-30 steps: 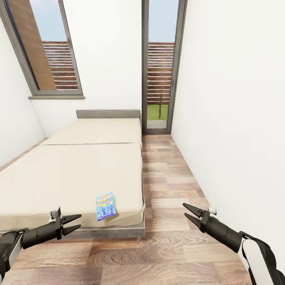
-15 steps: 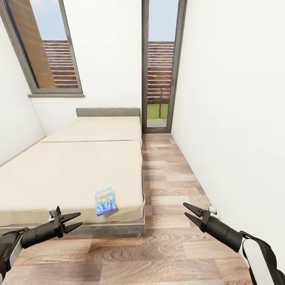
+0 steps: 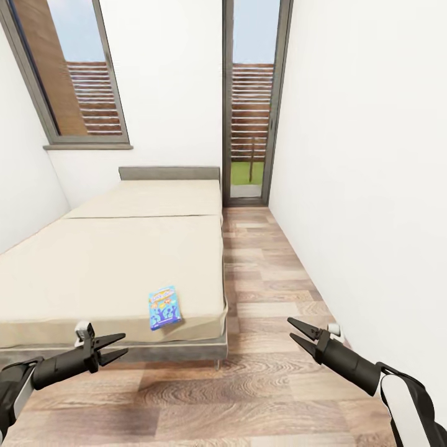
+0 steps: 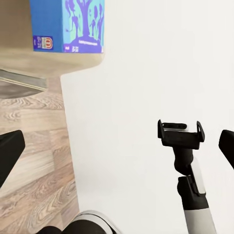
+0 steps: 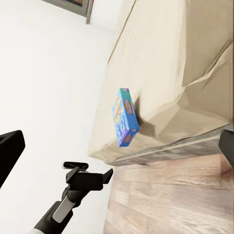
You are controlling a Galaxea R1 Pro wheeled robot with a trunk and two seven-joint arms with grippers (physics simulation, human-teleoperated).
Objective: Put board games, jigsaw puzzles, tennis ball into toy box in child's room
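Bright even daylight, soft shadow under bed [image 3: 124,267], sharp render, wide-angle stretch.

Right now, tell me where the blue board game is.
In the head view the blue board game lies flat on the bed, near its foot edge and right corner, ahead of the open left gripper.

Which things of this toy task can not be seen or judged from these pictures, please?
- Light blue board game on the bed: its print is too small to read in the head view; the left wrist view cuts it at the edge.
- Bed: the head view's left edge cuts it off, so whether a second game lies there cannot be told.
- Left gripper and right gripper: both open and holding nothing.
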